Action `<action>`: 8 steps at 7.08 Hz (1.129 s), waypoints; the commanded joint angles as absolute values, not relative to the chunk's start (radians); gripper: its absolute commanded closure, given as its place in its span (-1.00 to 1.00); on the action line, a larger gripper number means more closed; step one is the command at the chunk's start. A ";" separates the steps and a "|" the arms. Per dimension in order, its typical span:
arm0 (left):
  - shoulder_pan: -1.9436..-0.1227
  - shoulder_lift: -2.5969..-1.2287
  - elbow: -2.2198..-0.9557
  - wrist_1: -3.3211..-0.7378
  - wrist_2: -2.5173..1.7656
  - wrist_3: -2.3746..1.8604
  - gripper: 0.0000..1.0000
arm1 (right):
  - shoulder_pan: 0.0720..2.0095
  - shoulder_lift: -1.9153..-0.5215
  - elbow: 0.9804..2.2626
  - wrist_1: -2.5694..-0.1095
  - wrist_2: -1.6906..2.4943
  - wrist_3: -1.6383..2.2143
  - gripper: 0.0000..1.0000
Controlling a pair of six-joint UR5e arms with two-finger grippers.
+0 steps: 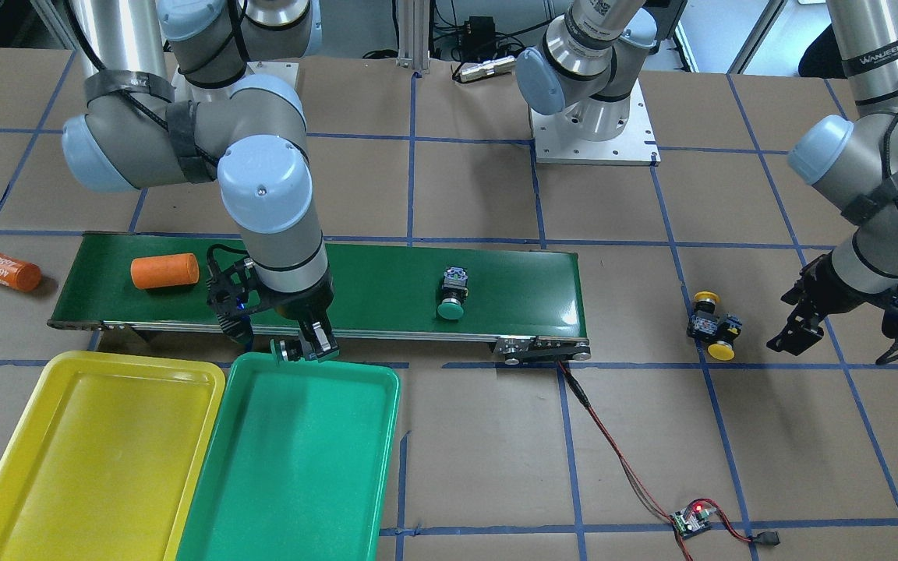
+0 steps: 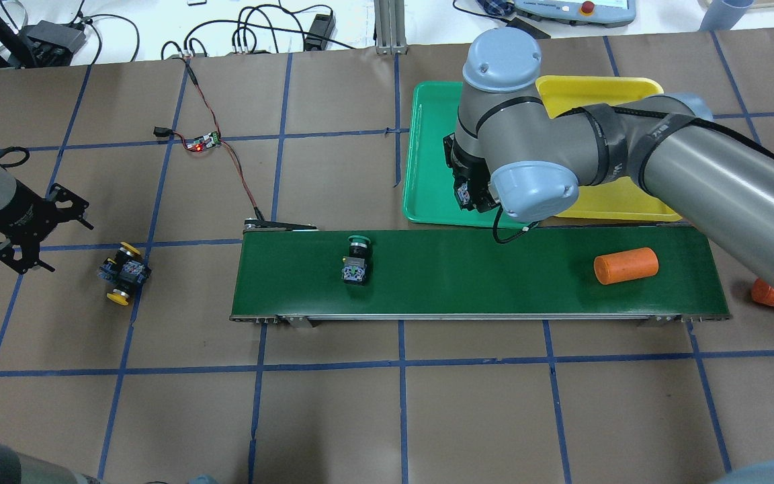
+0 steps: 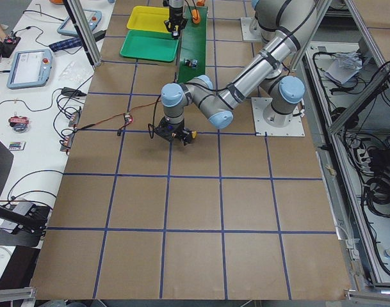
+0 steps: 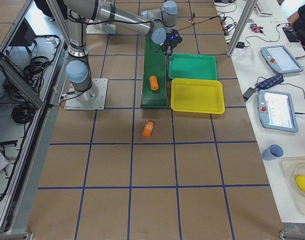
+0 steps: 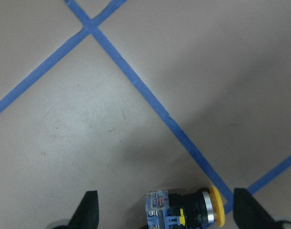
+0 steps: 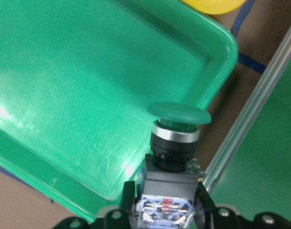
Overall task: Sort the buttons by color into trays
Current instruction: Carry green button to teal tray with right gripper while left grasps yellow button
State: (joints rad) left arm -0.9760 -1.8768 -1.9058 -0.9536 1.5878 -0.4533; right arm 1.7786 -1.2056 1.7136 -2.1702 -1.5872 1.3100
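My right gripper is shut on a green-capped button and holds it over the edge of the green tray nearest the conveyor. The yellow tray lies beside the green one and holds nothing. A second green button lies on the belt, also seen from overhead. Two yellow buttons lie together on the table past the belt's end. My left gripper is open and low beside them. The left wrist view shows one yellow button between the fingertips.
The long dark-green conveyor runs between the robot and the trays. One orange cylinder lies on it and another, printed 4680, lies on the table past its end. A circuit board with a red light trails a wire to the conveyor.
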 commanded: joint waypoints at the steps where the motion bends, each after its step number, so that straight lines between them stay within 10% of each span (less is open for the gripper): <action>1: -0.988 -1.900 -1.919 -0.943 1.569 -0.500 -1.00 | 1.773 -1.115 1.654 -2.229 -1.647 1.275 1.00; 7: -1.008 -1.959 -1.931 -0.910 1.460 -0.377 -1.00 | 1.724 -1.033 1.649 -2.337 -1.632 1.278 0.67; 8: -1.017 -1.957 -1.916 -0.952 1.521 -0.379 -1.00 | 1.726 -1.028 1.654 -2.350 -1.634 1.308 0.21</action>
State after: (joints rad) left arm -1.0098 -1.9566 -1.9260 -0.9176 1.4735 -0.3787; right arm 1.7254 -1.0407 1.6509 -2.3237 -1.6333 1.2796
